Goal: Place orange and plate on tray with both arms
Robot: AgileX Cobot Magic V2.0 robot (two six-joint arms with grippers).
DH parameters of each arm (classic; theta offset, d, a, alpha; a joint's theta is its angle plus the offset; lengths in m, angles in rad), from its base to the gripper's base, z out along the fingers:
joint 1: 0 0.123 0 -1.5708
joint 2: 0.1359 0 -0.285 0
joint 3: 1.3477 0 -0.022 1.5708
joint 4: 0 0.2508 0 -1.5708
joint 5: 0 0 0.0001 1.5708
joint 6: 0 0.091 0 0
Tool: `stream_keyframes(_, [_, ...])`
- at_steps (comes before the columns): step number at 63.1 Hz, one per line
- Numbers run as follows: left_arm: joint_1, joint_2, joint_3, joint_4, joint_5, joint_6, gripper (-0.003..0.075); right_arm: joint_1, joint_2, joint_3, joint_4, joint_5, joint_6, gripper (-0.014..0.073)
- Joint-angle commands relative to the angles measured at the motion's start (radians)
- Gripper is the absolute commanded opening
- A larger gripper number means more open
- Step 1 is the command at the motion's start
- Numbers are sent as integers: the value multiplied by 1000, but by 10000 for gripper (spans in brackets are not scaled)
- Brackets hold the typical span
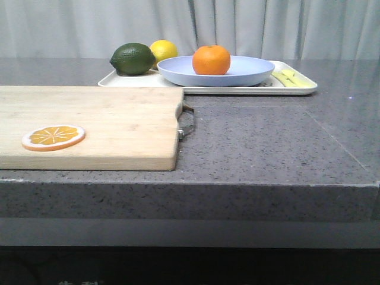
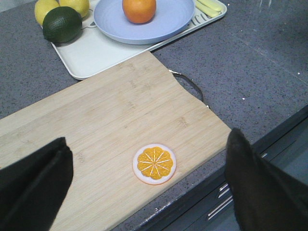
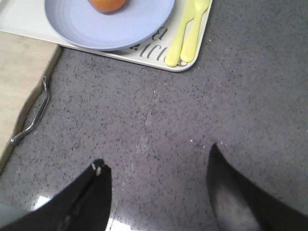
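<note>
The orange (image 1: 211, 60) sits on the lavender-blue plate (image 1: 249, 72), which rests on the off-white tray (image 1: 297, 89) at the back of the counter. They also show in the left wrist view: the orange (image 2: 139, 9), the plate (image 2: 168, 26), the tray (image 2: 96, 55). The right wrist view shows part of the orange (image 3: 106, 4), the plate (image 3: 110, 29) and the tray (image 3: 144, 50). My left gripper (image 2: 149, 144) is open and empty above the cutting board. My right gripper (image 3: 156, 159) is open and empty above bare counter. Neither gripper shows in the front view.
A wooden cutting board (image 1: 107, 127) with a metal handle (image 1: 187, 123) holds a flat orange slice (image 1: 53, 137). On the tray lie a dark green avocado (image 1: 132, 59), a yellow lemon (image 1: 164, 50) and yellow cutlery (image 1: 292, 78). The counter's front edge (image 1: 237, 184) is near.
</note>
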Motion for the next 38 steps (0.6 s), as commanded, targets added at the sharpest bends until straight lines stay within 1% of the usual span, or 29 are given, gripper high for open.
stream_keyframes(1, [1, -1, -27, 0, -62, -7, 620, -1, -119, 72, -3, -88, -13, 455])
stream_keyframes(11, [1, -1, -27, 0, -62, -7, 620, -1, -309, 255, -3, -153, -13, 455])
stream_keyframes(22, [1, -1, -27, 0, -62, -7, 620, -1, -497, 414, -3, -209, -13, 455])
stream_keyframes(29, [1, -1, -27, 0, -62, -7, 620, -1, -577, 481, -1, -213, -13, 455])
stream_keyframes(38, [1, -1, -27, 0, -62, -7, 620, -1, -606, 523, -1, -225, -13, 455])
